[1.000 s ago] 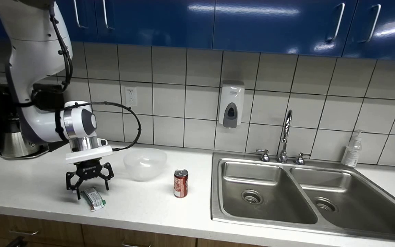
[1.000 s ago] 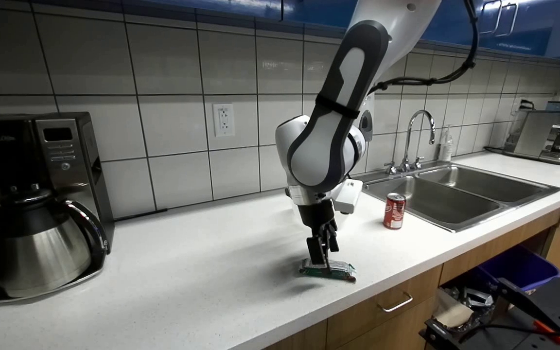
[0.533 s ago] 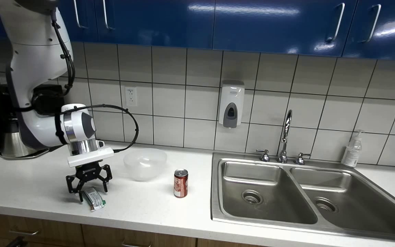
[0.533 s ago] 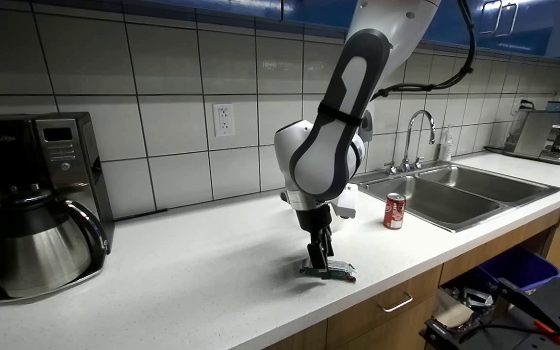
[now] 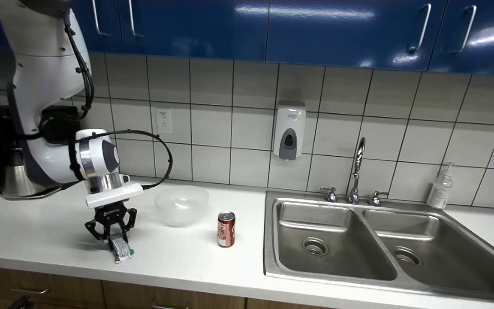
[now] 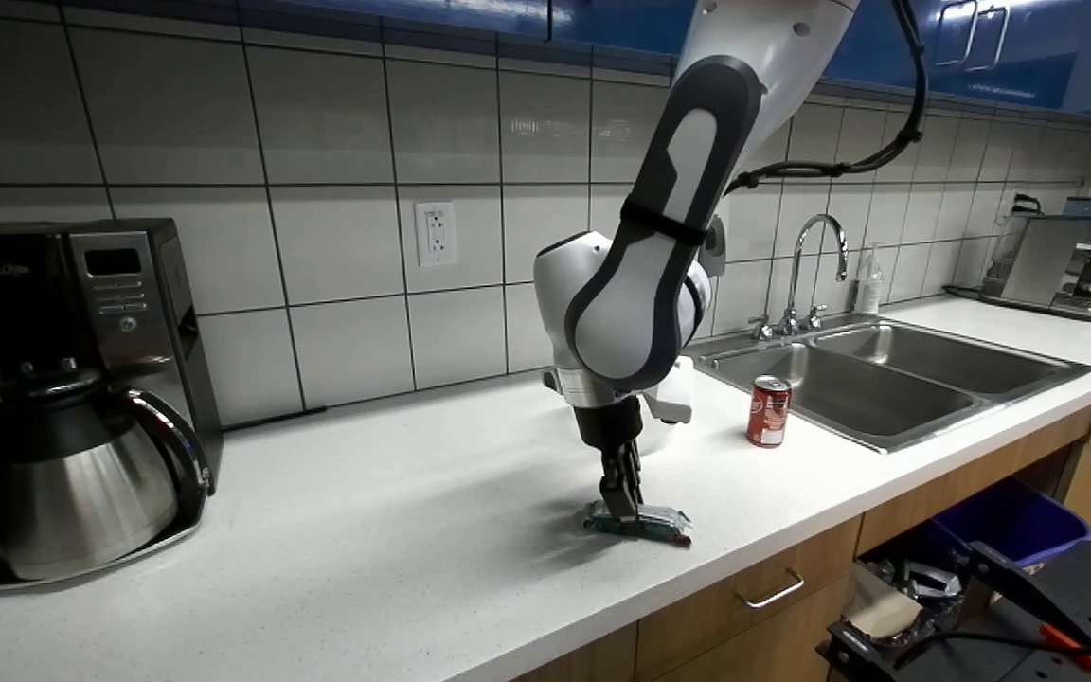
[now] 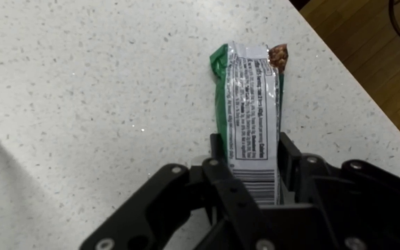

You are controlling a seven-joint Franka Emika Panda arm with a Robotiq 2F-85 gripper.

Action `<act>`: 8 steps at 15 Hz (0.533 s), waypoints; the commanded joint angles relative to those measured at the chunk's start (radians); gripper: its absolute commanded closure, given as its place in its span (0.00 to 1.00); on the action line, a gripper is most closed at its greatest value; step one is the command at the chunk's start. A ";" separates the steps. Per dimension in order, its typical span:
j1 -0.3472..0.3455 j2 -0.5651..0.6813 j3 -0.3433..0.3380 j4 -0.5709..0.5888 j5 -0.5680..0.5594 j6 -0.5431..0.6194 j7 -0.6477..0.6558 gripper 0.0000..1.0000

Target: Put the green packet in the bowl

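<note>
Green packet (image 7: 250, 111) in pincer (image 7: 251, 148), outside the translucent bowl (image 5: 181, 209).

I see free bench (image 5: 149, 235) between hand (image 5: 118, 241) and bowl (image 5: 181, 207); bowl's raised side blocks low pass. Red can (image 5: 226, 230) stands near bowl, toward sink (image 5: 271, 240). Wall (image 5: 212, 125) behind bowl, blue cabinets (image 5: 195, 28) above. Coffee maker (image 6: 134, 346) well apart from hand.

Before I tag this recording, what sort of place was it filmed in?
Most likely a kitchen, though whether at home or in an office I can't tell: it has a double steel sink, a coffee maker and blue wall cabinets.
</note>
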 commanded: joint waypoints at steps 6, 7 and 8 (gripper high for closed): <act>0.001 -0.122 0.010 -0.088 0.005 -0.010 0.000 0.86; 0.000 -0.150 0.013 -0.105 0.008 -0.012 0.000 0.86; -0.001 -0.177 0.015 -0.119 0.011 -0.016 0.002 0.86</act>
